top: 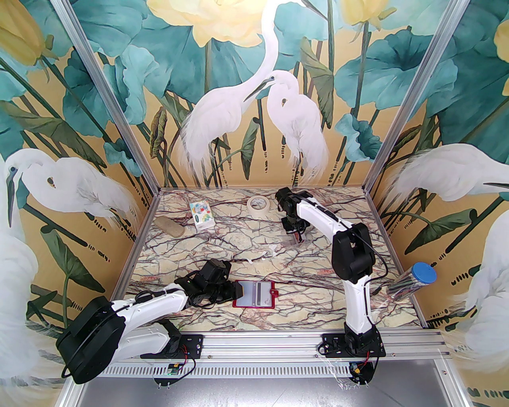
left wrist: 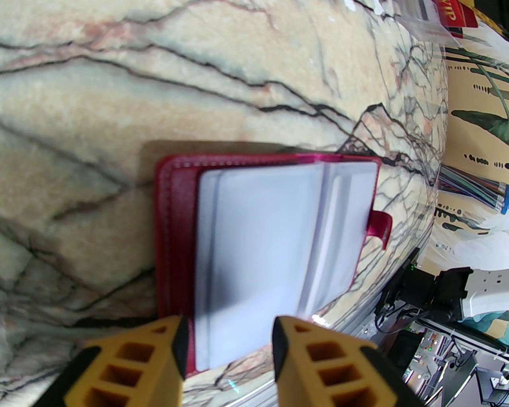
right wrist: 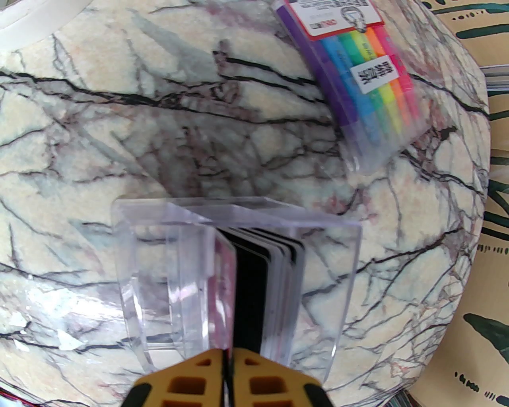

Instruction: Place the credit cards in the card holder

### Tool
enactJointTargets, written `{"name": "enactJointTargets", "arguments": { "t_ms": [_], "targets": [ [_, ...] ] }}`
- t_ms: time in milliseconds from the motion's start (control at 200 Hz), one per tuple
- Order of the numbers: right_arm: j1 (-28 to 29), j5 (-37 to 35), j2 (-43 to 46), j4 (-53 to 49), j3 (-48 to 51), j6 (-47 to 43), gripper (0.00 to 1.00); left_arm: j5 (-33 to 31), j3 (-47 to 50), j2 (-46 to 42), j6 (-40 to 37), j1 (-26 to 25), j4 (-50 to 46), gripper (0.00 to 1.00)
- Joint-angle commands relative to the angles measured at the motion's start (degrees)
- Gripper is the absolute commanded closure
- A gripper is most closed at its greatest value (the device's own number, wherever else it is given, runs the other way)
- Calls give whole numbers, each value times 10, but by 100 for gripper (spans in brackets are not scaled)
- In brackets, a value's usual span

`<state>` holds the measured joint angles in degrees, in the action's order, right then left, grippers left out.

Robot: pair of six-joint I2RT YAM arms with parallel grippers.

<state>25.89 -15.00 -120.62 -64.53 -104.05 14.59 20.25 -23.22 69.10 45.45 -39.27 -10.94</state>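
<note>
1. The right gripper [right wrist: 228, 377] sits at the bottom centre of its wrist view with its yellow fingers [right wrist: 187, 383] pressed together. They meet at the near edge of the credit cards [right wrist: 246, 286]. Whether a card is nipped between them cannot be told.
2. The cards stand on edge in a tight stack straight ahead of those fingertips, a pinkish one on the left, a black one beside it and pale ones to the right. All of them are inside a clear plastic box [right wrist: 151, 278] in the lower middle of the frame.
3. Beyond the box, in the upper right, lies a rainbow-striped packet [right wrist: 358, 91]. A roll of white tape [right wrist: 32, 20] curves through the upper left corner.
4. The left gripper [left wrist: 228, 349] is at the bottom of its wrist view with its fingers spread apart.
5. The card holder [left wrist: 175, 238] lies open and flat on the marble table [left wrist: 119, 99] just ahead of the fingers. Its red rim and pale sleeves fill the centre of the frame, the near edge reaches into the gap between the fingertips, and the snap tab points right.
6. From above, the left gripper [top: 237, 291] touches the holder's left edge in the lower middle, and the right gripper [top: 297, 237] is well apart, up and to the right.
</note>
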Motion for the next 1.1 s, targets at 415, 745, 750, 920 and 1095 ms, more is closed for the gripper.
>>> {"name": "enactJointTargets", "arguments": {
  "t_ms": [415,745,750,920,1095],
  "targets": [
    [1,53,86,-18,2,21,100,-3,-13,-26,-6,4,-16,59],
    [0,69,123,7,20,27,100,-3,-20,-56,-8,4,-24,59],
    [0,70,124,7,20,27,100,-4,-21,-56,-8,4,-25,59],
    [-2,66,122,8,25,29,100,-7,-20,-66,-9,4,-30,58],
    [-7,62,119,7,26,44,100,-5,-17,-59,-6,5,-28,58]
  ]
}}
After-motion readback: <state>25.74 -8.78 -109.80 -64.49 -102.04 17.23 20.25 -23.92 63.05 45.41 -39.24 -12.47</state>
